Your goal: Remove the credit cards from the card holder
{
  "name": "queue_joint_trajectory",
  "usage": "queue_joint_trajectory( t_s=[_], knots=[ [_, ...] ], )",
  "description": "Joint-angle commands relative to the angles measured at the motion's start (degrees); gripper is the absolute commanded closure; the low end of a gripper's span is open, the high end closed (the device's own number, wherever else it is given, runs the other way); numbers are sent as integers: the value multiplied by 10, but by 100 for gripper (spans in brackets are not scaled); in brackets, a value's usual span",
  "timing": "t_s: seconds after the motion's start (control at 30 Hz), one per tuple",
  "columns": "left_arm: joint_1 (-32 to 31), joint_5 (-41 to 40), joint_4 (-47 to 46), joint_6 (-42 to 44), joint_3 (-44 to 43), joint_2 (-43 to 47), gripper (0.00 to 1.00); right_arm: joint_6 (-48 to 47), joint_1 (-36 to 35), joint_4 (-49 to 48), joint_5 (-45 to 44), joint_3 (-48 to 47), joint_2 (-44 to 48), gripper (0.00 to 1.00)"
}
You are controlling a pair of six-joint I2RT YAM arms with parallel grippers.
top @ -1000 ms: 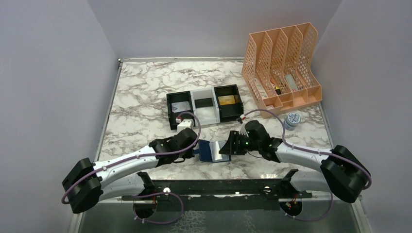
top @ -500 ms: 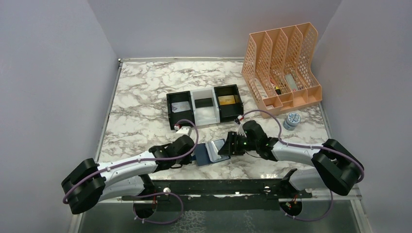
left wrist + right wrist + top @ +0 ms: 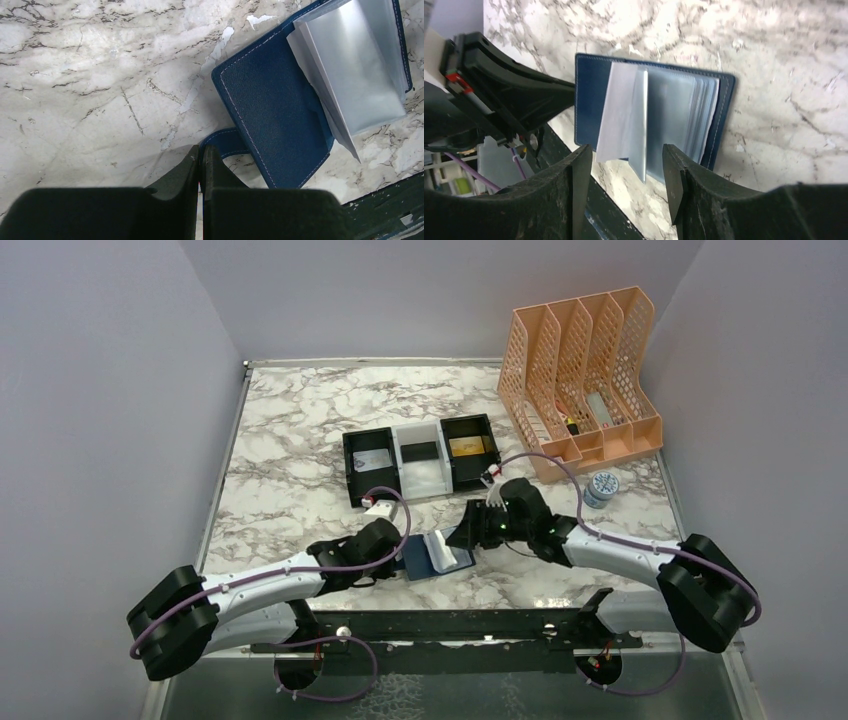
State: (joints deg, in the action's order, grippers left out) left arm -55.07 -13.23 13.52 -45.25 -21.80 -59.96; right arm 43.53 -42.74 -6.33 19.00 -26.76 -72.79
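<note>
The navy card holder (image 3: 432, 554) lies open on the marble near the front edge, its pale blue-grey pockets fanned upward (image 3: 659, 115). My left gripper (image 3: 400, 556) is shut on its little side tab (image 3: 227, 142); the jaws (image 3: 201, 150) are pressed together on it. My right gripper (image 3: 468, 532) is open and empty, hovering just above and right of the pockets (image 3: 626, 150). A silver-grey card (image 3: 372, 458), a dark card (image 3: 421, 450) and a gold card (image 3: 470, 447) lie one per compartment in the tray. No card shows in the holder's pockets.
The black-and-white three-compartment tray (image 3: 346, 472) stands behind the holder. A tall peach file rack (image 3: 580, 380) stands at the back right, with a small round tin (image 3: 601, 486) in front of it. The black mounting rail (image 3: 450, 625) runs along the near edge.
My right gripper has let go of the holder's flap and risen slightly. The holder has shifted slightly and now lies open with its pockets fanned. My left gripper stays on the tab.
</note>
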Motion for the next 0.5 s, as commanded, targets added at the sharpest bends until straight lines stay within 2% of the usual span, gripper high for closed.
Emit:
queue_joint_trajectory(
  t_s=[0.0,0.27,0.47],
  knots=[
    [2,-15,3,18,-9,-6,100,-38,0,44,-37,-42,-11,45],
    [2,-11,1,38,-24,-16,100,-50,0,11,22,-50,-82,45],
    [2,-1,-1,44,-25,-25,100,-47,0,-13,47,-41,-75,49]
  ],
)
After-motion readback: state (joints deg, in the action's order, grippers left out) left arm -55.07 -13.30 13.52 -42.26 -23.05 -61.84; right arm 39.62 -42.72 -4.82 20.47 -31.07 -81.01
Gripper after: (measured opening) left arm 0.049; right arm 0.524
